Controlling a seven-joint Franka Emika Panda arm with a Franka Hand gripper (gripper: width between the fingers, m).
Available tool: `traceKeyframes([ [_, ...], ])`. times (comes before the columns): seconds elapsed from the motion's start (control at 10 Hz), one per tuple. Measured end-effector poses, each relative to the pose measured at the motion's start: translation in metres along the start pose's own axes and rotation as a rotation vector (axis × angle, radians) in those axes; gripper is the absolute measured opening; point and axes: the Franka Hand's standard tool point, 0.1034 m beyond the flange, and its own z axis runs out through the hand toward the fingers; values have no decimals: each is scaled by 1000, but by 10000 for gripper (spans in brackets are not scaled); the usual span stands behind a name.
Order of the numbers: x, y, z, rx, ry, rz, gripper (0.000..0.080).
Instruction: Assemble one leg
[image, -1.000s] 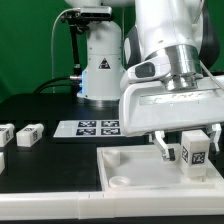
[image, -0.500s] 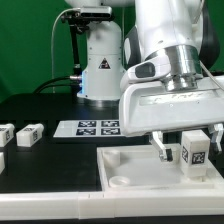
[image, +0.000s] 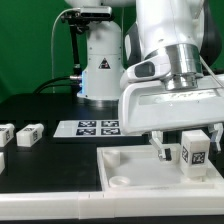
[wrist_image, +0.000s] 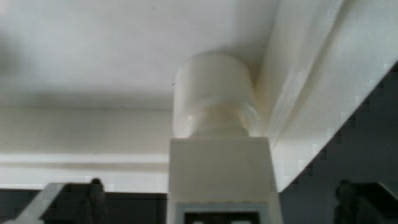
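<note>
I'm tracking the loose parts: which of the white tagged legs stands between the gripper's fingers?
The leg standing upright on the white panel, between the open gripper's fingers; the other legs lie loose at the exterior view's left.

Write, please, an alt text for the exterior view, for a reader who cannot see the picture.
A white robot arm's open gripper straddles an upright tagged white leg standing on a large flat white panel at the exterior view's right. Further back lies the marker board; three more legs lie at the exterior view's left on the black table.

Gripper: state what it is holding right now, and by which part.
Nothing is held. The tool stands open, its fingers on either side of the upright leg on the white panel, not clamped on it.
</note>
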Motion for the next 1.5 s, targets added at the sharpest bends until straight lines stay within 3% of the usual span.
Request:
traceKeyframes([
  [0.2, 8, -3, -7, 17, -203, 17, 649],
  [0.4, 3, -5, -9, 41, -433, 19, 649],
  [0.6, 10, -5, -8, 60, -572, 19, 649],
  [1.1, 30, -2, -12, 60, -538, 21, 649],
  [1.3, 29, 2, -8, 57, -508, 17, 626],
  [1.4, 29, 2, -7, 57, -509, 18, 399],
  [1.5, 29, 2, -7, 57, -509, 18, 399],
])
